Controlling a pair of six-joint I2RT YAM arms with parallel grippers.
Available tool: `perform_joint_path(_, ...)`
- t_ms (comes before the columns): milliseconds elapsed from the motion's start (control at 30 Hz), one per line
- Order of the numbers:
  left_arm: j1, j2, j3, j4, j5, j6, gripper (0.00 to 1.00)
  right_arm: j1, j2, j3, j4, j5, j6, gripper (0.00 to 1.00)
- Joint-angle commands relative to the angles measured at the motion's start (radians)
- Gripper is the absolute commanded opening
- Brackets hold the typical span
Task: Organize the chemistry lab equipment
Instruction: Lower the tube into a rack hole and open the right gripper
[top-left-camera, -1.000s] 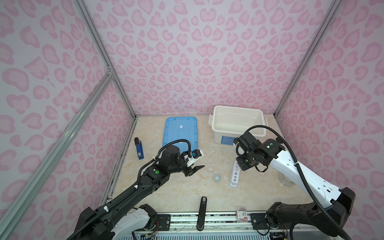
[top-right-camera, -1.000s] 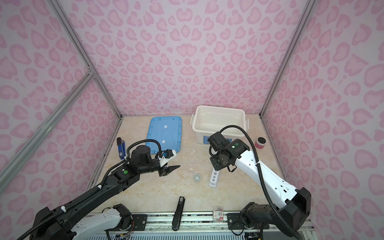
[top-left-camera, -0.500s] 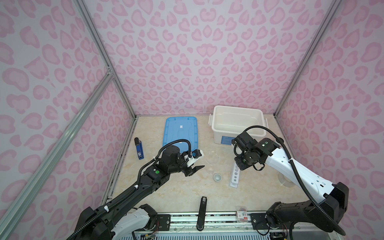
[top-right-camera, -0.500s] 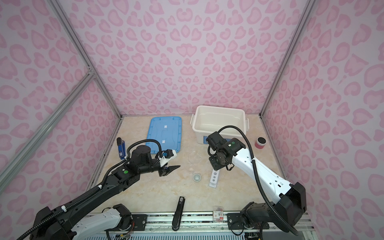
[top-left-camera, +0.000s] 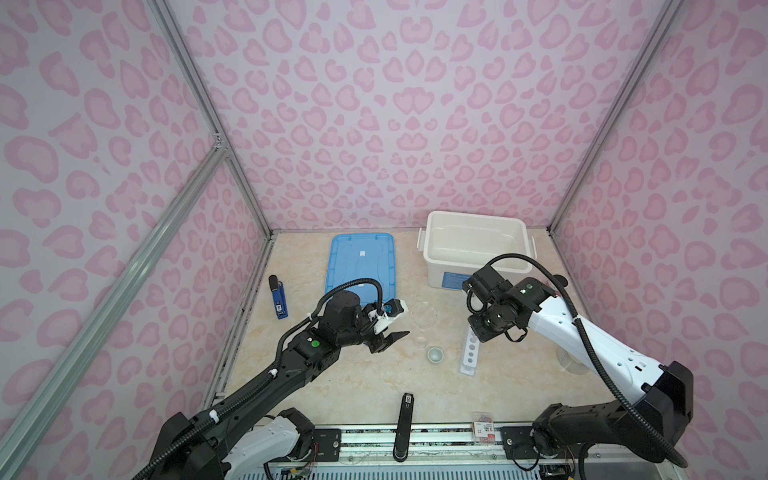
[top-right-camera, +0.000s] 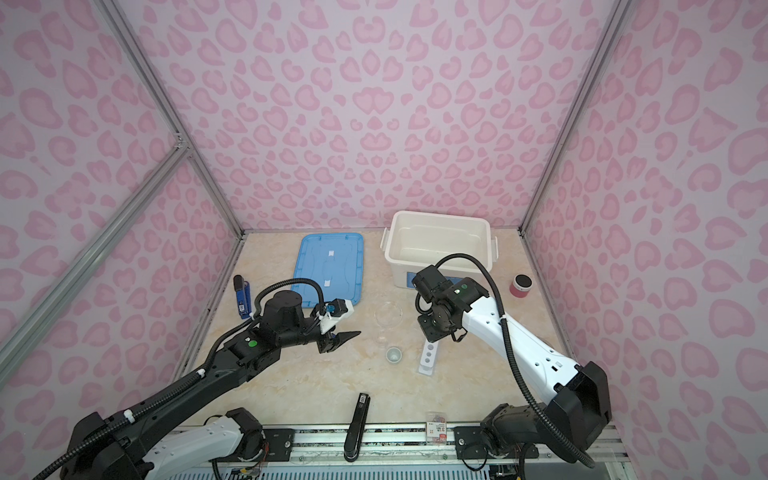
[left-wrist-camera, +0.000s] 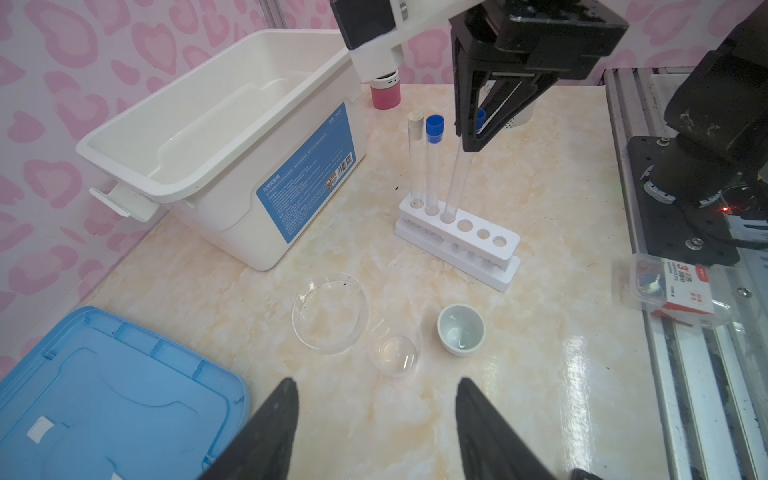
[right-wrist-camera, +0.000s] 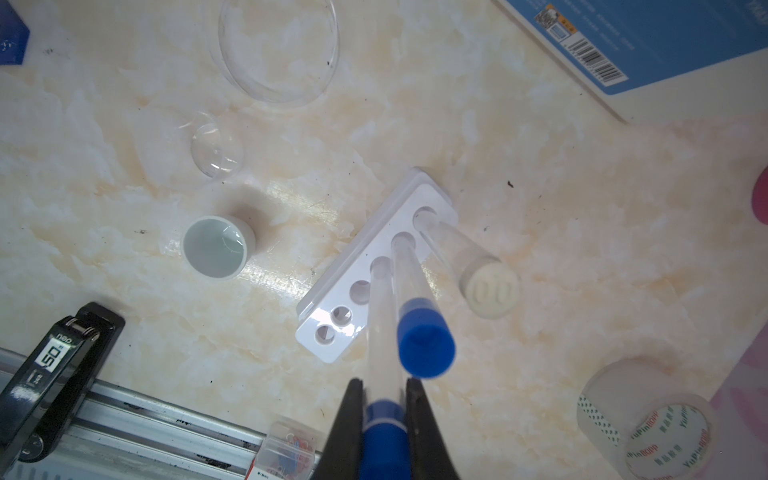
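Right claw (right-wrist-camera: 384, 388), clenched on a blue-capped test tube (right-wrist-camera: 381, 320), has edged slightly over the white rack (right-wrist-camera: 328, 349). The tube's foot sits in the third hole, so it looks nearly racked. Left claw (left-wrist-camera: 376, 384) waits released, unmoved.

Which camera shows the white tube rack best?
Left wrist: the white rack shows whole, three tubes in, three holes empty. Right wrist: tubes cross it. In both top views: a small strip partly under the right arm.

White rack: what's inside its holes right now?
Three tubes fill one end: a pale-stoppered tube, a blue-capped tube, and a third tube gripped by the right hand. The other three holes are empty. The rack hides the tube bottoms, so the third's seating is unclear.
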Motion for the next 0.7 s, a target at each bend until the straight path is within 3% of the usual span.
perform_joint_path(0, 0.000, 0.002, -0.002, 0.027, 0.013, 0.006, 0.62, 0.000, 0.005, -0.004, 0.007, -0.006, -0.001, 0.14)
perform_joint_path(667, 0.001, 0.001, -0.002, 0.026, 0.015, 0.006, 0.62, 0.000, 0.000, 0.010, -0.003, -0.006, -0.002, 0.25)
